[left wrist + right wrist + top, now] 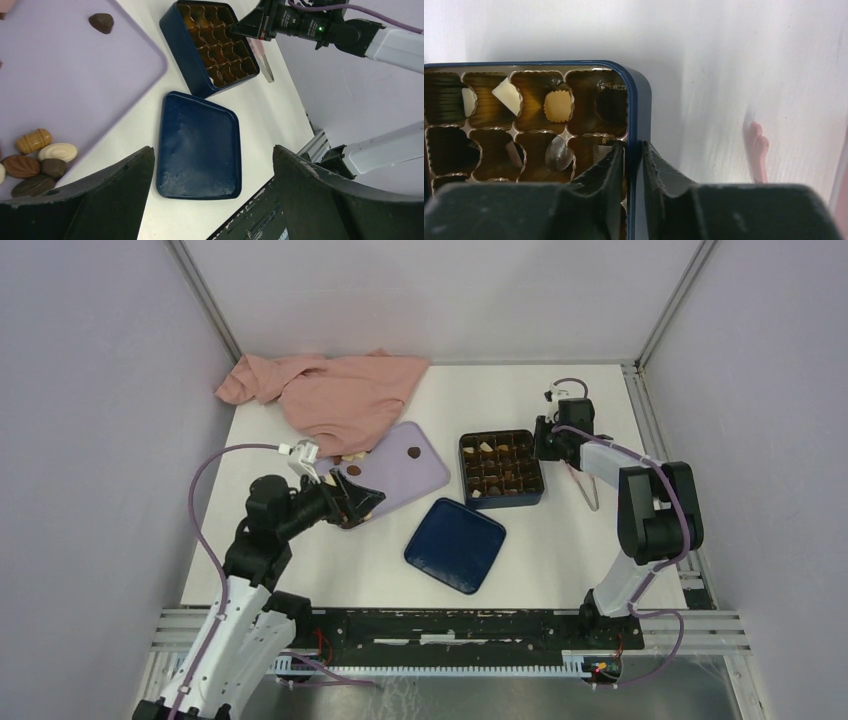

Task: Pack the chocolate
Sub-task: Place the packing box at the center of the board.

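White surface (560,570): right jaws pinch the box (639,105) wall, left jaws spread; we fear a tug spills chocolate (557,106).

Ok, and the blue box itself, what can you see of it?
The dark blue box is square with rounded corners, open, flat on the white table right of the lilac tray. A gold-brown scalloped grid insert fills it; some cells hold chocolates, several look empty. The right end effector pinches its right wall, one finger inside, one outside.
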Motion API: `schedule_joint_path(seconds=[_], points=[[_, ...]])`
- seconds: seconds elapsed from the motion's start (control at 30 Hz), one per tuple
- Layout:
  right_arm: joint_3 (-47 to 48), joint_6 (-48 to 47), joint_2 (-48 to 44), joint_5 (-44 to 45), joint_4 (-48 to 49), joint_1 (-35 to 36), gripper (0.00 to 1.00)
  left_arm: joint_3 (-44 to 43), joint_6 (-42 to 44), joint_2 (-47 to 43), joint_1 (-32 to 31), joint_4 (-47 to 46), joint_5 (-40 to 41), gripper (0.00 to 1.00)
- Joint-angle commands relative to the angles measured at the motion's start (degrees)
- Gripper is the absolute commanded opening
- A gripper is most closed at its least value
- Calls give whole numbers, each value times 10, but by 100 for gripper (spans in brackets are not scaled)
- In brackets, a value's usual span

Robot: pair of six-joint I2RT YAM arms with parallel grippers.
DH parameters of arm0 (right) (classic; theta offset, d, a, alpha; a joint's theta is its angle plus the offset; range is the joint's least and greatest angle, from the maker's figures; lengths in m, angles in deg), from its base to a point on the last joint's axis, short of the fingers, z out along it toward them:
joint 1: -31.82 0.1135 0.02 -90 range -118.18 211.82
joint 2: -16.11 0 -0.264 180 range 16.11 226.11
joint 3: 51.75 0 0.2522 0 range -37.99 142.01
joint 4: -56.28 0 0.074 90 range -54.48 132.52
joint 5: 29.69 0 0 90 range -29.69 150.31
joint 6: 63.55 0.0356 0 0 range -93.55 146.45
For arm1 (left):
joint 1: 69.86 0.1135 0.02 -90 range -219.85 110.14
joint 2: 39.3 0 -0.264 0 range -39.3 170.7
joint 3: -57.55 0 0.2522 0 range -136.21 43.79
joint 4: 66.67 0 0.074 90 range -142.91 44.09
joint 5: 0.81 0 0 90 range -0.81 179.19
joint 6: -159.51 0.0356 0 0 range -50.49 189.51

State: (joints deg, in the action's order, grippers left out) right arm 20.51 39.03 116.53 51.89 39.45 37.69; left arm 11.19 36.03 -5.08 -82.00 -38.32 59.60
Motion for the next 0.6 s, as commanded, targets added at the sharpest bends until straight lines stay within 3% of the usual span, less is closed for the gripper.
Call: schedule_joint_path(seconds=[0.0, 0.17, 0.3, 0.43, 0.57], points=[[19, -5, -42, -27, 33, 2, 29, -4, -31, 18, -73, -35, 68, 92], [19, -74, -91, -50, 35, -16, 51, -23, -30, 54, -215, -32, 207, 88], [21, -168, -137, -172, 9, -54, 54, -49, -20, 74, -289, -12, 323, 82], [12, -242, -191, -300, -16, -90, 61, -72, -14, 89, -326, -17, 371, 81], [19, -314, -245, -389, -64, -92, 68, -81, -8, 115, -354, -51, 363, 83]])
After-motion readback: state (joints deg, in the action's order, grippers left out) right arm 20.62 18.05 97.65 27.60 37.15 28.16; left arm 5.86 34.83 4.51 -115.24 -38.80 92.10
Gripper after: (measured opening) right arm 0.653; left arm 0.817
